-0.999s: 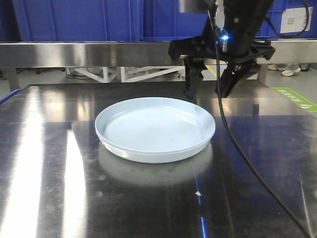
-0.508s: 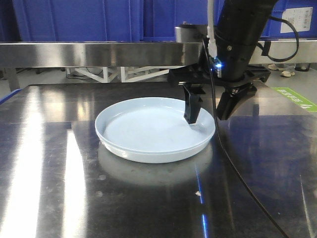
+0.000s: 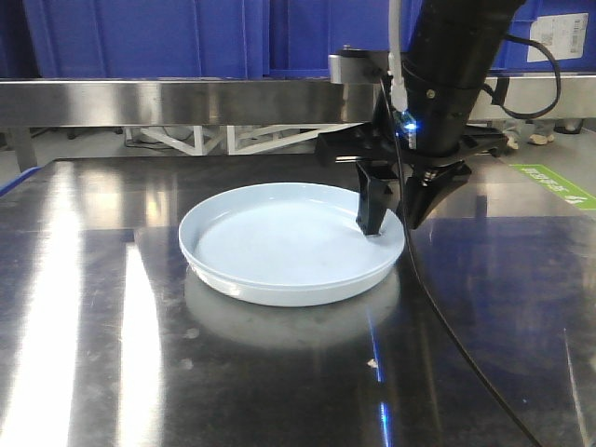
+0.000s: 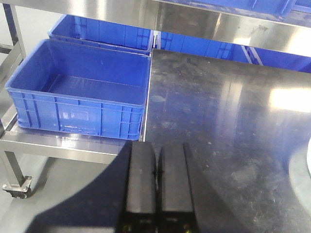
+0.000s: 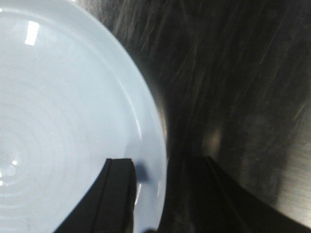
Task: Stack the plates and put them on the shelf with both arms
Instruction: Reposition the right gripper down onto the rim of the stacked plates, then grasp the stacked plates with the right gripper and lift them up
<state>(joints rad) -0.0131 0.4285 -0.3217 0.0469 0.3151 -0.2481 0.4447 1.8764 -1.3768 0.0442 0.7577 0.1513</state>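
As our right gripper straddles the rim of the plates, jaws apart, we judge a grasp in hand; closing comes next, our left gripper clenched, empty.

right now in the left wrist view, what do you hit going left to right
blue crate → left gripper, fingers together → edge of the plates at the far right
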